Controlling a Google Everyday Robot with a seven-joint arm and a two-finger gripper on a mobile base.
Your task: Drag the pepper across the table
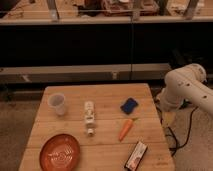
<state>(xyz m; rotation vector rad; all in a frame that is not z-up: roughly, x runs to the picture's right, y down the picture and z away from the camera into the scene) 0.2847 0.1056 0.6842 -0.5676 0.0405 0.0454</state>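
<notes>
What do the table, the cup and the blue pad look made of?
Table: light wooden planks, matte, grain visible. Cup: probably translucent plastic, pale see-through wall. Blue pad: likely sponge, dull soft look. Gripper in view at the end of the white arm, right of the table.

A: Where is the gripper?

B: Just right of the table. The white robot arm (pixel 186 87) runs off the right edge but its gripper end shows.

A: Anything else cut off?

B: The square light wooden table (pixel 105 95) loses its near edge at the bottom border.

A: And the unclear bits?

B: The dark rectangular packet (pixel 136 155) carries print too small to read, and the small white lying object (pixel 89 118) is too small to identify.
</notes>
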